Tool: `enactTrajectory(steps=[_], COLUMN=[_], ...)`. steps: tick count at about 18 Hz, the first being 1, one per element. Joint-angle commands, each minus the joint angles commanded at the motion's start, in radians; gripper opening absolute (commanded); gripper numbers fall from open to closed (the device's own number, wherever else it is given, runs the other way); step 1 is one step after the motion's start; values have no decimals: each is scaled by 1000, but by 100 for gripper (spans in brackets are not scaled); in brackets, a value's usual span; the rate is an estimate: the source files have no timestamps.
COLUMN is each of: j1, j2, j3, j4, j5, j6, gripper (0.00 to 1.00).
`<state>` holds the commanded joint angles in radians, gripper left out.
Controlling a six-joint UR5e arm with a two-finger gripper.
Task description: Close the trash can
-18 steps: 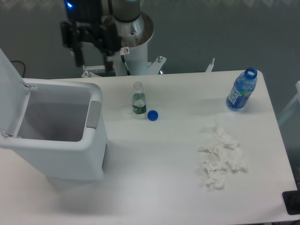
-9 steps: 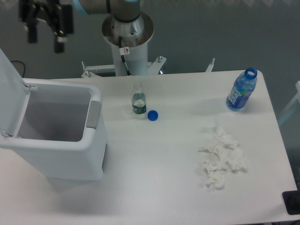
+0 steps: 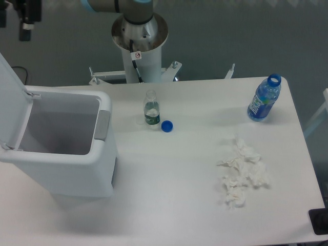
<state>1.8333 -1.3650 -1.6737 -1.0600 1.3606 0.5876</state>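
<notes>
Here the trash can [image 3: 61,154] stands on the left part of the white tabletop [image 3: 179,205], reaching the left edge of the view. Its lid [image 3: 11,97] is raised, hinged along the far-left side and leaning up and away, so the grey-shadowed inside is open to view. A grey latch tab [image 3: 103,125] sits on the wall that faces the middle of the tabletop.

The tool [image 3: 14,23] is at the top-left corner of the picture, high above the lid and apart from it. Only its dark lower part shows, cut off by the edge, with one finger [image 3: 25,35] pointing down. I cannot tell how far its jaws are parted, and nothing is seen in its hold. The arm's white base column [image 3: 139,51] rises behind the far edge of the tabletop.

To the right of the can, near the far edge, a small clear bottle [image 3: 151,108] with a green label stands upright without its cap; a blue cap [image 3: 166,125] lies just beside it. Near the far-right corner a blue-labelled bottle [image 3: 264,98] stands, closed with a blue cap. A heap of crumpled white tissues [image 3: 242,171] lies toward the right side, well apart from the can.
</notes>
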Motion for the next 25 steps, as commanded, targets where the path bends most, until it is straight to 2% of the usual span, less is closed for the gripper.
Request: enactTrajectory(steps=[3,9,15,25], j1=[-29,-58,-87,-92], j2=[-63,-106,-160,-215], j3=[52,112,152,169], j4=[0,2,26,41], j5=[2,2,8,43], j6=[-5,-26,-23,-18], gripper=[100,100,100,100])
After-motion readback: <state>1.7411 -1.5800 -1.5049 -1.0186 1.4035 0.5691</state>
